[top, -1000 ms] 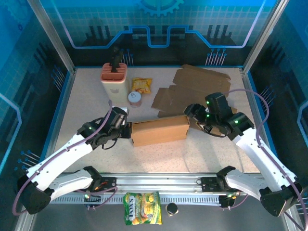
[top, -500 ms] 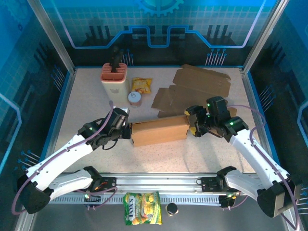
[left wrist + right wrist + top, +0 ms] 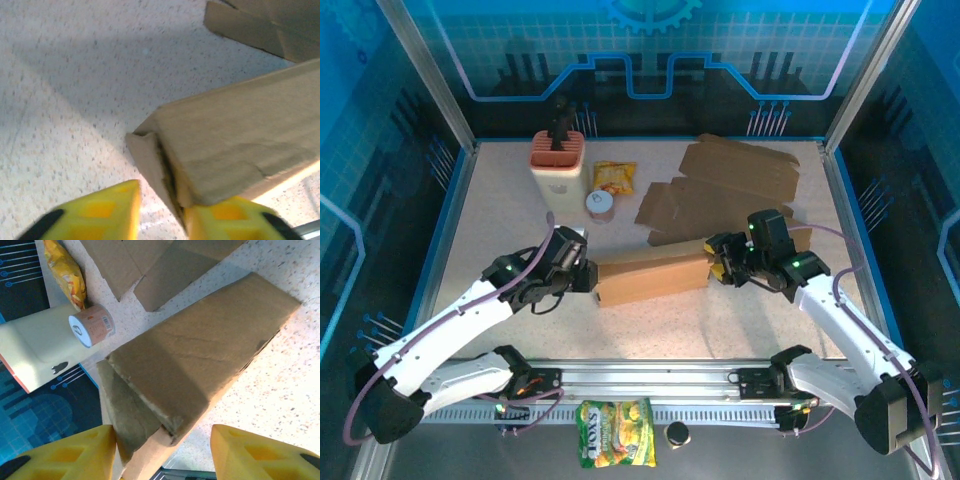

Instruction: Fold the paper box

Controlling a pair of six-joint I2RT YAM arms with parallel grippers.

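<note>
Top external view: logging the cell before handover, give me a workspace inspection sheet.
Surface: speckled table, no spills seen.
Job's things: paper box, partly folded; flat cardboard sheets behind it.
Clutter: cream holder, yellow snack packet, small can at rear left.
Grippers: left gripper open at box's left end; right gripper open at its right end.
Cables: purple cables loop off both arms.
Surroundings: blue panels; snack bag beyond the front rail.

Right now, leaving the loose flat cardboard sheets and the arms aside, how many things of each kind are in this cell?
Brown cardboard box, partly folded: 1
Yellow snack packets, one on the table, one in front of the rail: 2
Small white can with a brown label: 1
Cream holder with a pink top: 1
Small black round object by the rail: 1
Total: 6
</note>
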